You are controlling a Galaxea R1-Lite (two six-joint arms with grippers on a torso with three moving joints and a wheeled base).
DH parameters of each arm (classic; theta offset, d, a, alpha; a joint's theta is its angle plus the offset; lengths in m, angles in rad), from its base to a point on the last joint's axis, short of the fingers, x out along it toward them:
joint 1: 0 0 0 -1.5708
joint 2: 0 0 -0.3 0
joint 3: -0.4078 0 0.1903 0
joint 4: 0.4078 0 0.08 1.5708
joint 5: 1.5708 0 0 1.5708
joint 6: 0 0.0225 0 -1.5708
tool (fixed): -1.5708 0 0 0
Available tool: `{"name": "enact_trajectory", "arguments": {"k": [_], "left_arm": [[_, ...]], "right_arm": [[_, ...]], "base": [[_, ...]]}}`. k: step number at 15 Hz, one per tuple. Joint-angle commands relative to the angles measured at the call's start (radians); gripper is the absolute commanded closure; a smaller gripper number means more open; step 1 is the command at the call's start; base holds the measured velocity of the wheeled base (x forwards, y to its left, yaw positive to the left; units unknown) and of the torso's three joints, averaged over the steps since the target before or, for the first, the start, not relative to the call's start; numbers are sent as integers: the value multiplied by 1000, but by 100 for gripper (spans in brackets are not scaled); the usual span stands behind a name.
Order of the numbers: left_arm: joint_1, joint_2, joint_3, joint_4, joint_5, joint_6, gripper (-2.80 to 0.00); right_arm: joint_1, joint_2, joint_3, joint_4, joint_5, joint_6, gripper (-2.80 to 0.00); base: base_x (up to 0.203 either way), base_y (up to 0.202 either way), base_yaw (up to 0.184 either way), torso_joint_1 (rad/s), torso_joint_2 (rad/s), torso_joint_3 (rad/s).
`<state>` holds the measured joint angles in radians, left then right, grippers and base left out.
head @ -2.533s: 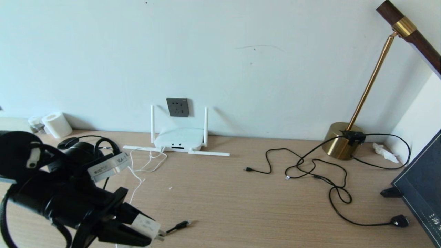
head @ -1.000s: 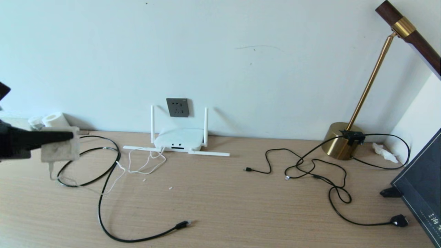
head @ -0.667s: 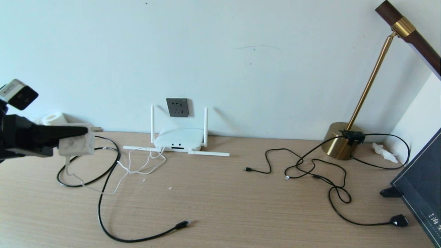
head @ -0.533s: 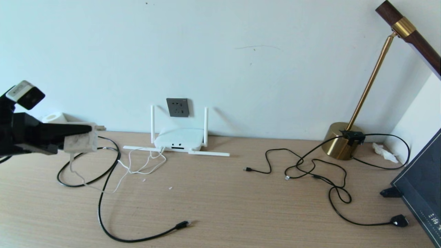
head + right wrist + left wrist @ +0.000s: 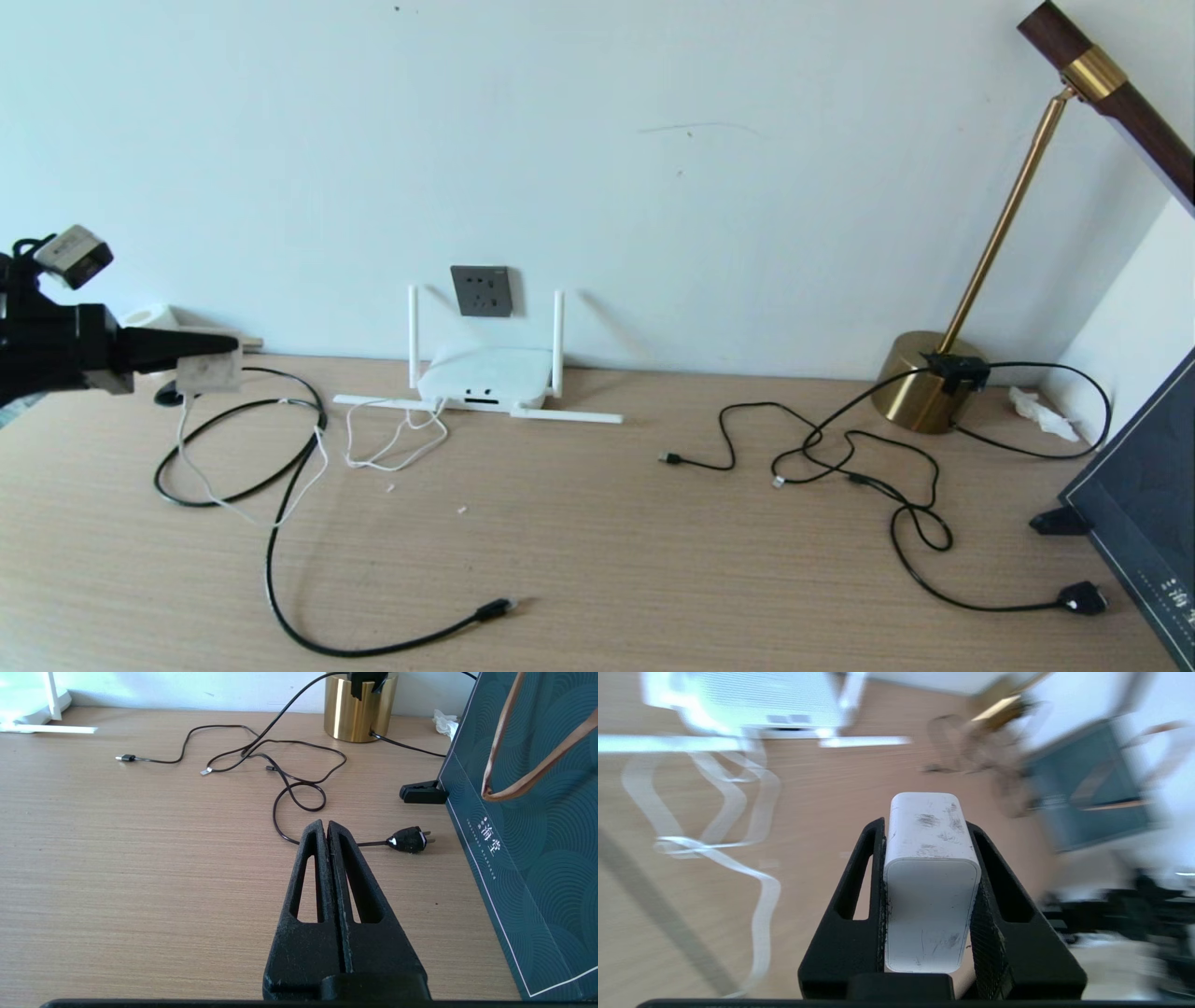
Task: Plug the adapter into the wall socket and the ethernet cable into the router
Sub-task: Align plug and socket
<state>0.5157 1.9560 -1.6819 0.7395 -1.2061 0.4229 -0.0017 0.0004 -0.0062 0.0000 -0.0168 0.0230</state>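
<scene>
Two grippers: left gripper (image 5: 201,359) clamps the scuffed white cube adapter (image 5: 930,877), prongs leading.
Position: far left, well short of the dark grey wall socket (image 5: 482,290).
Right gripper (image 5: 329,833): parked, shut, empty.

A brass-based desk lamp (image 5: 926,381) stands at the wall on the light wooden tabletop (image 5: 616,551) — thin black USB cables (image 5: 845,467) sprawl before it, beside a dark teal paper bag (image 5: 528,826); a white paper roll (image 5: 149,316) sits far left.
</scene>
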Motion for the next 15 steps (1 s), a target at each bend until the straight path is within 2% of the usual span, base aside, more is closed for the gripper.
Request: {"name": "enact_trajectory", "arguments": {"k": [1, 3, 5, 6, 8, 9, 10, 11, 12, 14, 15], "left_arm": [[-12, -6, 27, -147, 114, 3, 0], [-46, -22, 97, -329, 273, -1, 0], [-113, -42, 216, -551, 438, -60, 0], [-166, -50, 289, -698, 522, -126, 0], [-322, -47, 438, -1061, 699, -312, 0], [-391, -32, 518, -1245, 770, -381, 0], [-442, -18, 594, -1408, 812, -417, 0], [-493, -7, 673, -1542, 844, -439, 0], [-543, 0, 738, -1629, 880, -442, 0], [-644, 29, 820, -1790, 1064, -447, 0], [-673, 68, 840, -1913, 1121, -454, 0]], "right_arm": [[0, 0, 0, 0, 0, 0, 0], [0, 0, 0, 0, 0, 0, 0], [0, 0, 0, 0, 0, 0, 0], [0, 0, 0, 0, 0, 0, 0], [0, 0, 0, 0, 0, 0, 0], [0, 0, 0, 1, 0, 0, 0], [0, 0, 0, 0, 0, 0, 0], [0, 0, 0, 0, 0, 2, 0], [0, 0, 0, 0, 0, 0, 0], [0, 0, 0, 0, 0, 0, 0], [0, 0, 0, 0, 0, 0, 0]], "base": [[0, 0, 0, 0, 0, 0], [0, 0, 0, 0, 0, 0], [0, 0, 0, 0, 0, 0], [0, 0, 0, 0, 0, 0], [0, 0, 0, 0, 0, 0], [0, 0, 0, 0, 0, 0], [0, 0, 0, 0, 0, 0], [0, 0, 0, 0, 0, 0], [0, 0, 0, 0, 0, 0], [0, 0, 0, 0, 0, 0], [0, 0, 0, 0, 0, 0]]}}
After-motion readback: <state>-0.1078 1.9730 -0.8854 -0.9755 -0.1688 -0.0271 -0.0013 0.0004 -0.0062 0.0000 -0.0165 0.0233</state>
